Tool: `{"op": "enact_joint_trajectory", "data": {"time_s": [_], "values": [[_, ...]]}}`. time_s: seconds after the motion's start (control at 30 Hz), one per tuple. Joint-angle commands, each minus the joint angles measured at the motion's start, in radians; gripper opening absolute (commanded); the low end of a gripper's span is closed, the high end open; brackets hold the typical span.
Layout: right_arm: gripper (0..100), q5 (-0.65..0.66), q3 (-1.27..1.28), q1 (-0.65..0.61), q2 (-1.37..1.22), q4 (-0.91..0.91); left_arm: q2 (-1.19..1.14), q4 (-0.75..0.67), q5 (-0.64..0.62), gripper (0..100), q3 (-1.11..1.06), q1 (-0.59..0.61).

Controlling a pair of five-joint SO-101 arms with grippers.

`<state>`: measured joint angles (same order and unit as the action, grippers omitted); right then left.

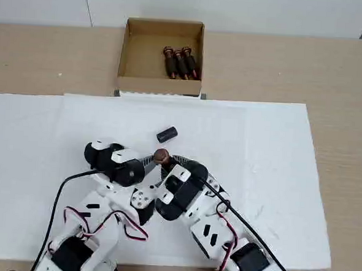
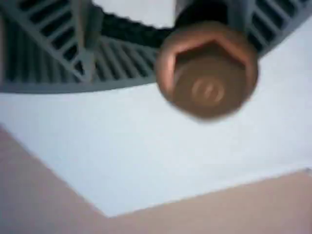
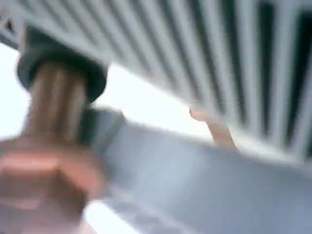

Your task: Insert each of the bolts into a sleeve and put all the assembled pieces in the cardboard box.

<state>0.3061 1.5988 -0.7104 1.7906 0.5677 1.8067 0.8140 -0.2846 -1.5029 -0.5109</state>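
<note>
Both left pincer (image 1: 151, 162) and right pincer (image 1: 167, 166) flank the six-o'clock bolt (image 1: 161, 154), presumably seating its sleeve (image 3: 61, 68); clench cannot be told.

left gripper (image 1: 151, 162) | right gripper (image 1: 169, 164) | tips close together, both arms bent forward

**No readable writing on my feeds**

I can't read any text, number, label or sign in any of my views. The bolt (image 2: 207, 73), on the near side of the cardboard box (image 1: 132, 52), has a small raised mark in the middle of its head. That mark is too blurred for me to make out. The walls of the box look plain to me.
</note>
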Motion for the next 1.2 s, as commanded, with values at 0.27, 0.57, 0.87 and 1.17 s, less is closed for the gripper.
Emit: {"op": "enact_joint_trajectory", "data": {"time_s": [0.27, 0.57, 0.87, 1.17], "values": [[0.3, 0.006, -0.020, -0.007, 0.008, -0.031, 0.009, 0.095, 0.023, 17, 0.127, 0.046], [0.3, 0.000, -0.020, -0.004, 0.008, -0.031, 0.009, 0.092, 0.028, 1, 0.216, 0.060], [0.3, -0.061, -0.020, 0.117, 0.008, -0.022, 0.008, 0.103, 0.147, 1, 0.163, 0.295], [0.3, -0.285, -0.117, 0.263, -0.002, 0.168, 0.008, 0.149, 0.273, 1, -0.025, 0.459]]}}
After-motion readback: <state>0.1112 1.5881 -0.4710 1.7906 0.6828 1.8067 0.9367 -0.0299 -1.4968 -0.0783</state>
